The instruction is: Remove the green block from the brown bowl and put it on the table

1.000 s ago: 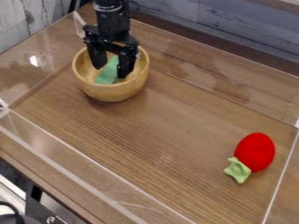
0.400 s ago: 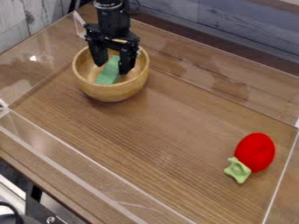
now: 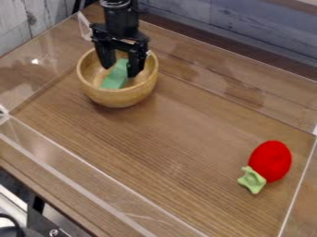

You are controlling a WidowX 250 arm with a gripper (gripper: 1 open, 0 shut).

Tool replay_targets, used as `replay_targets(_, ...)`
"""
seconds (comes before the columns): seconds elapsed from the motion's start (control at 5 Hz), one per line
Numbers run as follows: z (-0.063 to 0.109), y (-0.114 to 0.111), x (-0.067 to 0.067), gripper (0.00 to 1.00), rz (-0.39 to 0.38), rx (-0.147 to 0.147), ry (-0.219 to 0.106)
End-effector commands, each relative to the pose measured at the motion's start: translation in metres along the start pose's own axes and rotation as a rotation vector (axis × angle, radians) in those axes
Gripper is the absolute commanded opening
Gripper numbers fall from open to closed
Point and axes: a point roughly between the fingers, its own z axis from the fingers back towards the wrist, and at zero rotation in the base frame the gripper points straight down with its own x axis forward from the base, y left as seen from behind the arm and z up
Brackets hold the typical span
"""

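A brown bowl [image 3: 118, 90] stands on the wooden table at the back left. Inside it lies a green block [image 3: 114, 79], tilted against the bowl's inner wall. My black gripper [image 3: 117, 67] points straight down into the bowl, its fingers open and standing on either side of the block's upper end. The jaws are spread wide and have not closed on the block. The upper part of the block is partly hidden behind the fingers.
A red strawberry-like toy [image 3: 269, 160] with a green leafy base lies at the front right. Clear plastic walls [image 3: 37, 56] ring the wooden table [image 3: 173, 139]. A grey tiled wall rises behind.
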Motion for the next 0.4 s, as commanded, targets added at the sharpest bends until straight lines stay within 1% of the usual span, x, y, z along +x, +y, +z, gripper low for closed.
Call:
replay_targets(0.0,0.0143,0.0080,0.0103,1.00,0.012,0.016,-0.051)
replay_targets(0.2,0.0151,0.0087,0.0111,1.00,0.013,0.011,-0.052)
